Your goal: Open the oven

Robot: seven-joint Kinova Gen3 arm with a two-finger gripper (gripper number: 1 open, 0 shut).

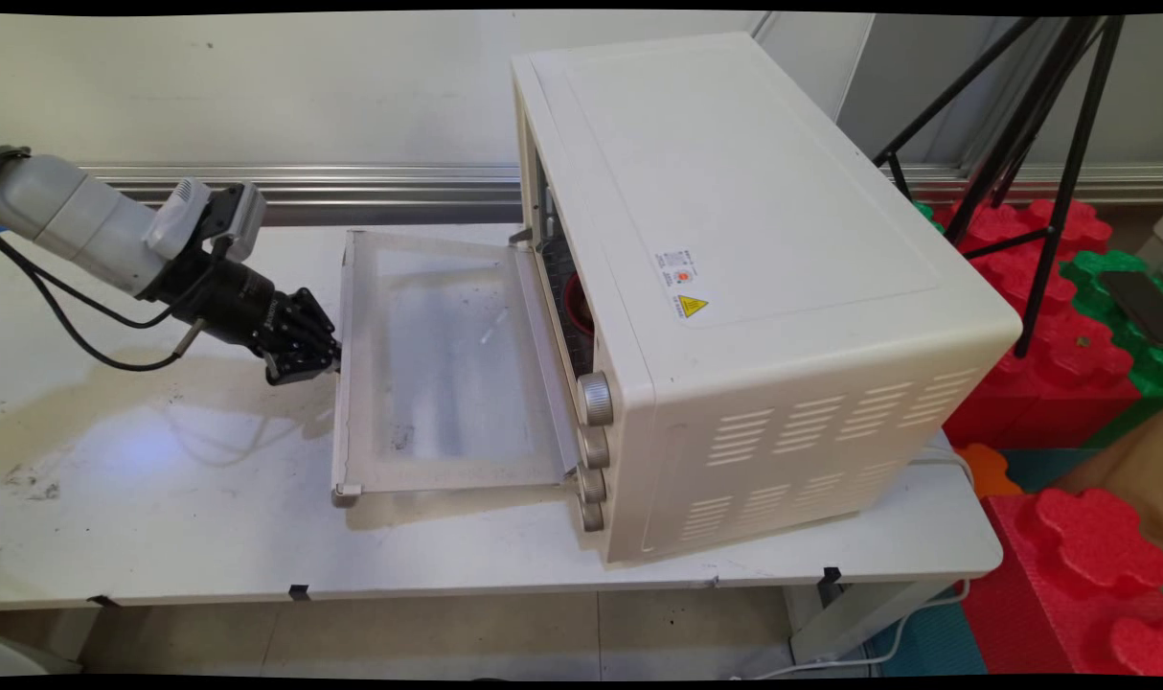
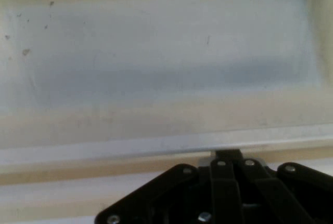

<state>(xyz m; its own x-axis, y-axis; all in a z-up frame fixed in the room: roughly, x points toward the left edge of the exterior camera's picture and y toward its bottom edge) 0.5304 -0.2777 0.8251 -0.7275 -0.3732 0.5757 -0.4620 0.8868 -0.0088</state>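
1 oven (image 1: 735,287), door (image 1: 447,364) open, 4 knobs (image 1: 596,398), gripper (image 1: 328,359)

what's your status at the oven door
Pincer at the outer edge of the oven door, grip state unclear. Door hangs fully open, flat out from the toaster oven. Nothing between them.

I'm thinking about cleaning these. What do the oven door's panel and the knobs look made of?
The cream toaster oven's open door panel looks like clear glass in a cream painted frame: the table shows through, smudged. The four round knobs look like brushed metal or metallised plastic: a grey, ridged sheen.
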